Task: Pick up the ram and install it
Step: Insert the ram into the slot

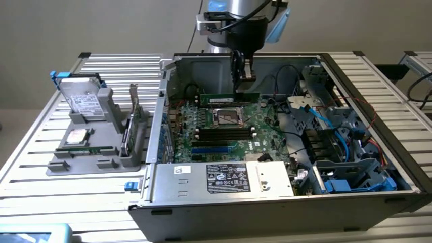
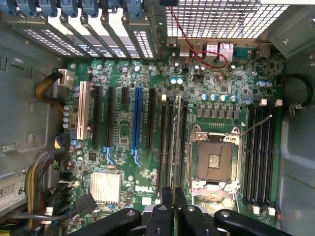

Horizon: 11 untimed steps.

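Observation:
The ram [image 1: 229, 97] is a long green stick, held level inside the open computer case [image 1: 169, 91], just behind the CPU socket [image 1: 228, 118]. My gripper [image 1: 248, 77] comes down from above and is shut on the stick's top edge. In the wrist view the ram [image 2: 173, 147] shows edge-on as a thin strip running out from my gripper [image 2: 173, 194]. It lies in line with the black memory slots [image 2: 165, 137] beside the CPU socket [image 2: 214, 160]. Whether it sits in a slot or hovers over it, I cannot tell.
A grey holder [image 1: 101, 162] on the exterior view's left carries a silver hard drive [image 1: 81, 98], an upright expansion card [image 1: 133, 109] and another green stick [image 1: 84, 151]. The power supply [image 1: 223, 177] fills the case's front. Blue cables [image 1: 317, 119] and a drive cage [image 1: 351, 177] crowd the right.

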Each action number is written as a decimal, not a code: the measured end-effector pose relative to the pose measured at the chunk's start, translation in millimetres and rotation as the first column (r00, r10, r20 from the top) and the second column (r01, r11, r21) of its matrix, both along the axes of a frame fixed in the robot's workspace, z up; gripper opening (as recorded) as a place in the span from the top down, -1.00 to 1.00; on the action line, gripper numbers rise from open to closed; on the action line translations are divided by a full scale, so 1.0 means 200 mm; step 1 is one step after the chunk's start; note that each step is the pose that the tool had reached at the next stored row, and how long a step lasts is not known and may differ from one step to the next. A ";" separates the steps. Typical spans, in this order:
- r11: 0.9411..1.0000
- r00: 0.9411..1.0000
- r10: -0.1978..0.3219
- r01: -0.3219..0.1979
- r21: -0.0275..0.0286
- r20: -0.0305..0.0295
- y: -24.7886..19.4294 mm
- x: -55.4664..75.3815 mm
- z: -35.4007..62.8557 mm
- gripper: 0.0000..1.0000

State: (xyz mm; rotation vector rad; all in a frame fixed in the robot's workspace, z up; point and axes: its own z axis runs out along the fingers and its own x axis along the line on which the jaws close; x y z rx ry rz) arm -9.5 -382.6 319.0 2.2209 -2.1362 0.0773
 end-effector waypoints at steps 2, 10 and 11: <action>1.000 1.000 0.000 0.000 -0.001 0.000 0.000 0.00 -0.013 0.73; 1.000 1.000 0.000 0.000 -0.001 0.000 0.000 0.00 -0.046 0.73; 1.000 1.000 0.000 0.000 -0.001 0.000 0.000 0.00 -0.055 0.73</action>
